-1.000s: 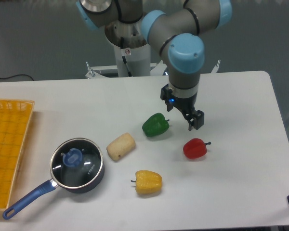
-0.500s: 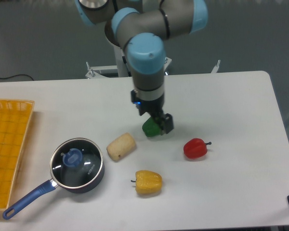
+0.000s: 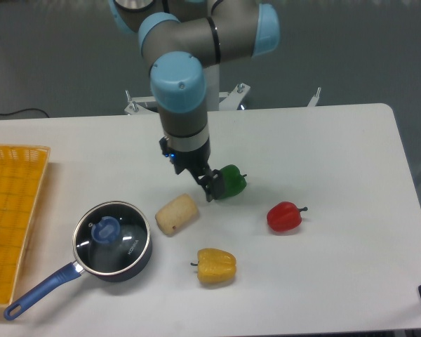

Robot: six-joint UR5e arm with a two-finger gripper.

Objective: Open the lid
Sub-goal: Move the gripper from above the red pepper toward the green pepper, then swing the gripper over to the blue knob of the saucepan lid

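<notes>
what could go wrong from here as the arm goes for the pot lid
The gripper hangs high above the table beside the green pepper, and the pale roll lies between it and the lid; a low sweep could knock either one. The blue knob is a small target, so a slightly off grasp may slip. The saucepan sits loose on the table and might shift or lift with the lid.

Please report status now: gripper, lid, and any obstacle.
Gripper empty, above table beside green pepper. Lid on saucepan, untouched. Bread roll between gripper and lid.
</notes>
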